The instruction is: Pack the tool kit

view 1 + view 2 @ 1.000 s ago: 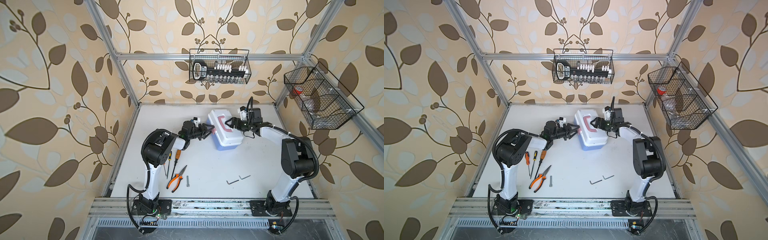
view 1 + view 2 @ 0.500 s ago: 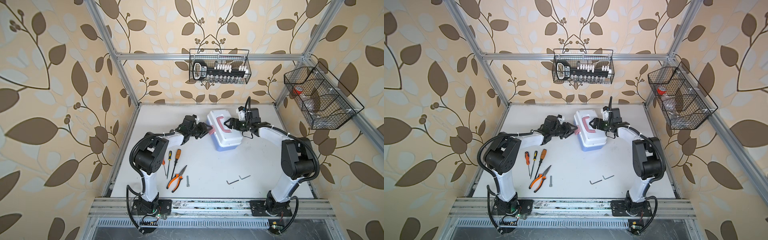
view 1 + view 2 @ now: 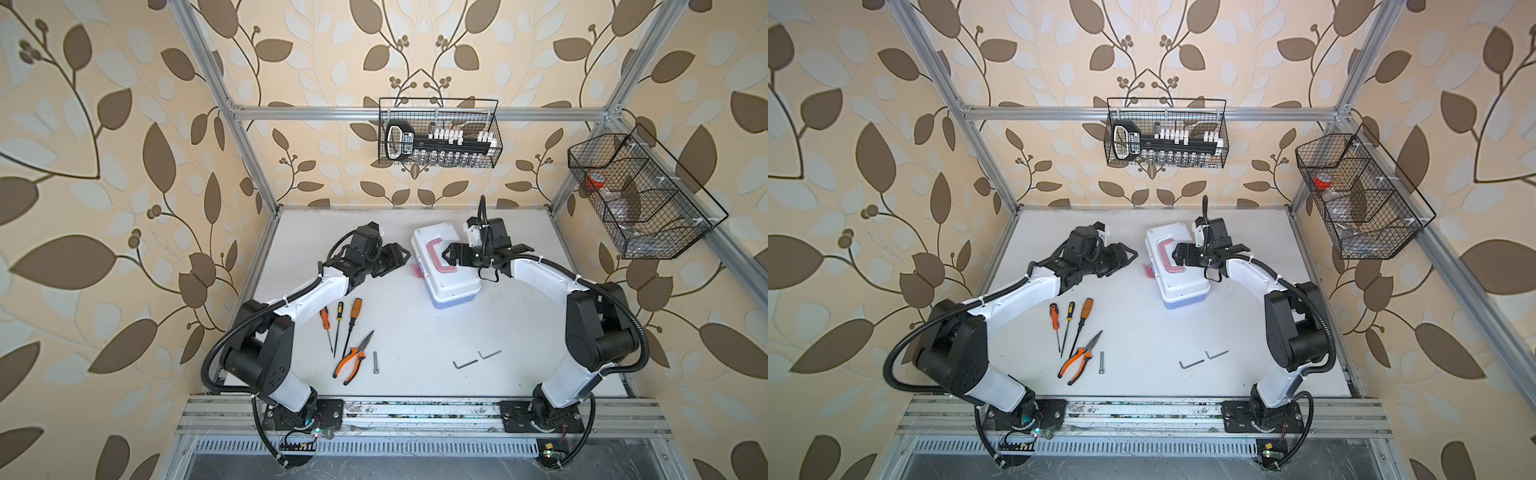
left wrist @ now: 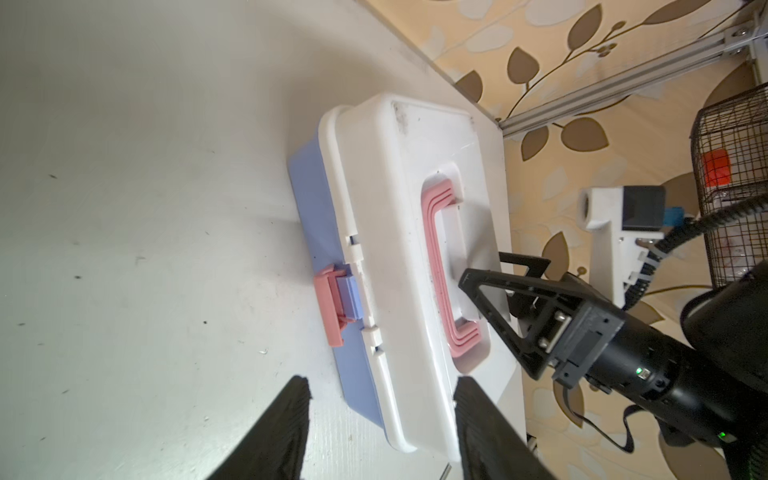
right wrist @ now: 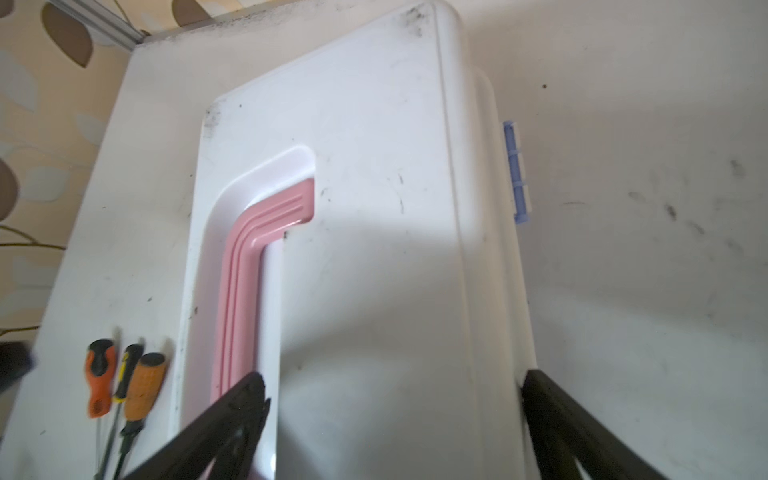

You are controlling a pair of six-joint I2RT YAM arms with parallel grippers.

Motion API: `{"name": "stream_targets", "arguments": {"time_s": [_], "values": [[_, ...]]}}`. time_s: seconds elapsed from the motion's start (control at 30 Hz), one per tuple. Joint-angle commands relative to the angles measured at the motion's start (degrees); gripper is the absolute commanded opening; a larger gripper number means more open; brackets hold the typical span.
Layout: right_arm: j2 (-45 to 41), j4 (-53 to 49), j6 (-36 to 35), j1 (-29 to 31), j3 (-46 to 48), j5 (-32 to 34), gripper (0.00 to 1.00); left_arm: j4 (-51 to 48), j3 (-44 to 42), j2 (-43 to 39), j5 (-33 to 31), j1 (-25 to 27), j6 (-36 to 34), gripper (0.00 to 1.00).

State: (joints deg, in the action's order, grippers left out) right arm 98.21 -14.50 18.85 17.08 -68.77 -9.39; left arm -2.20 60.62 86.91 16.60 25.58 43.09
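The tool kit (image 3: 451, 282) (image 3: 1183, 286) stands at the middle back of the table with its white lid down. Its pink latch (image 3: 417, 271) (image 4: 330, 309) sticks out from the light blue side. My left gripper (image 3: 406, 256) (image 4: 380, 386) is open just left of that latch side, with nothing between its fingers. My right gripper (image 3: 459, 254) (image 5: 390, 382) hangs open over the lid. One of its fingertips (image 5: 249, 390) is beside the pink handle (image 5: 237, 291) and the other fingertip (image 5: 534, 384) is at the hinge-side edge.
Three screwdrivers (image 3: 338, 320), orange pliers (image 3: 353, 361) and a bolt (image 3: 375, 362) lie front left. Two hex keys (image 3: 476, 359) lie front right. A wire basket (image 3: 438, 139) with a socket set hangs on the back wall. Another basket (image 3: 636, 199) hangs on the right wall.
My left gripper has drawn back to the left, away from the latch, which now shows sticking out. The left arm's elbow swung outward. The right gripper stayed over the lid.
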Motion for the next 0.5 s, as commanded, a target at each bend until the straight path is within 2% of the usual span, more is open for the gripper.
{"name": "stream_targets", "arguments": {"time_s": [0.0, 0.07, 0.33, 0.47], "values": [[-1.86, -5.18, -2.11, 4.24, -2.15, 10.74, 0.98, -3.86, -2.22, -2.37, -6.13, 0.52, -3.80, 0.59], [-2.59, -5.10, -1.55, 5.78, -2.15, 13.62, 0.99, -3.65, -3.01, -1.68, -5.63, 0.52, -3.74, 0.61], [-8.52, -8.69, -0.37, 7.11, -4.96, 17.85, 1.00, -2.49, -3.01, 1.08, -1.54, 0.52, -3.52, 0.64], [-11.60, -9.08, -0.48, 7.88, -5.40, 16.36, 0.98, -2.37, -1.37, 0.83, 0.12, 0.52, -4.06, 0.65]]}}
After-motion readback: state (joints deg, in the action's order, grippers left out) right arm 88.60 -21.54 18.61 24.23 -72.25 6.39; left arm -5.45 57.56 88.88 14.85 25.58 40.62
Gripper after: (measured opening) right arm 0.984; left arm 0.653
